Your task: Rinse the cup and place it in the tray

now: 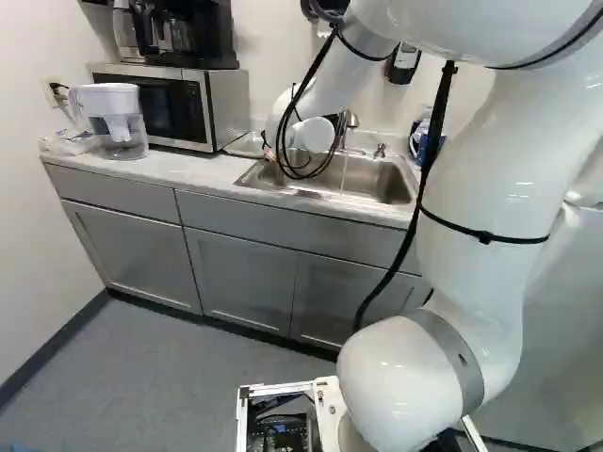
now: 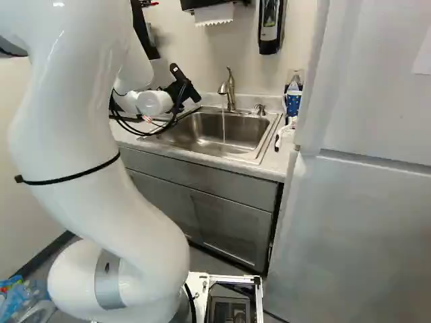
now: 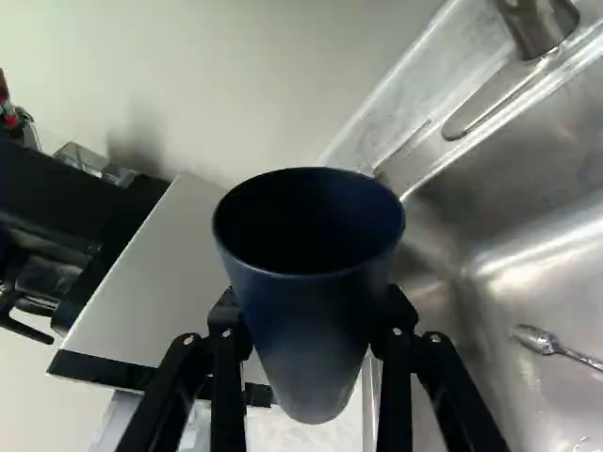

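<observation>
"Right base view, and here's the hand (image 2: 187, 87), dark against the wall, up by the left-hand end of the sink (image 2: 211, 136) as that view has it! Where's the cup?"

"Wrist view has it: a dark blue cup (image 3: 311, 311), right there between the two fingers, one on each side. The hand has hold of it!"

"Which way round?"

"Its open mouth faces the wrist camera, and the narrower base points away. Behind it, the microwave (image 1: 170, 105) on one side, the sink on the other."

"And the water?"

"Running! Right base view shows a thin stream (image 2: 223, 124) dropping from the faucet (image 2: 230, 94) into the sink. The hand is off to the left of that stream, apart from it."

"Anything in the basin?"

"Yes, a piece of metal cutlery (image 3: 539, 341), lying on the bottom in the wrist view."

"Quick look along the worktop (image 1: 209, 169)?"

"Left base view: a clear water pitcher (image 1: 121, 132) with a white top beside the microwave, and a black coffee maker (image 1: 188, 36) up on top of it. Over in the right base view, a blue-and-white patterned container (image 2: 293, 102) stands just beside the sink, with a black dispenser (image 2: 271, 25) on the wall above."
</observation>
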You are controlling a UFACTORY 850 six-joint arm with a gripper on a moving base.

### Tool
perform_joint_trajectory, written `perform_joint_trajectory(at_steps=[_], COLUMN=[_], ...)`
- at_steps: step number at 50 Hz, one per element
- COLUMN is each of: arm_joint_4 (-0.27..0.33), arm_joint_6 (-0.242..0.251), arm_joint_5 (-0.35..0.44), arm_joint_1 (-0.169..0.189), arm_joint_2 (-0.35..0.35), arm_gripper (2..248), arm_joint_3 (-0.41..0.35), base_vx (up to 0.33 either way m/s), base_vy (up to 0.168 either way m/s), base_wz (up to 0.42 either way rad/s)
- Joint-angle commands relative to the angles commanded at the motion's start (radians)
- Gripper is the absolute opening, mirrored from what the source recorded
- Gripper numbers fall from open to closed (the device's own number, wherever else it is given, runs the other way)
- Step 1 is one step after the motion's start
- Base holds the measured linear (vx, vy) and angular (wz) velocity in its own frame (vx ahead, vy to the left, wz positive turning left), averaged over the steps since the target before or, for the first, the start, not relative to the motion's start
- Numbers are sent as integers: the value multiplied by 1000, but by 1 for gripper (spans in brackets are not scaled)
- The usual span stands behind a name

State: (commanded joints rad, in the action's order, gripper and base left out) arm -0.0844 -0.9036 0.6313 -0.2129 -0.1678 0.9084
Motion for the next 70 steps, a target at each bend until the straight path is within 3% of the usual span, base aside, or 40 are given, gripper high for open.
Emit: perform_joint_trajectory(at_steps=[70], arm_joint_4=[0], arm_joint_6=[735], arm_joint_5=[0], arm_joint_1=[0], arm_joint_2=[0], arm_gripper=[125], arm_joint_3=[0], base_vx=[0], base_vy=[0], base_wz=[0])
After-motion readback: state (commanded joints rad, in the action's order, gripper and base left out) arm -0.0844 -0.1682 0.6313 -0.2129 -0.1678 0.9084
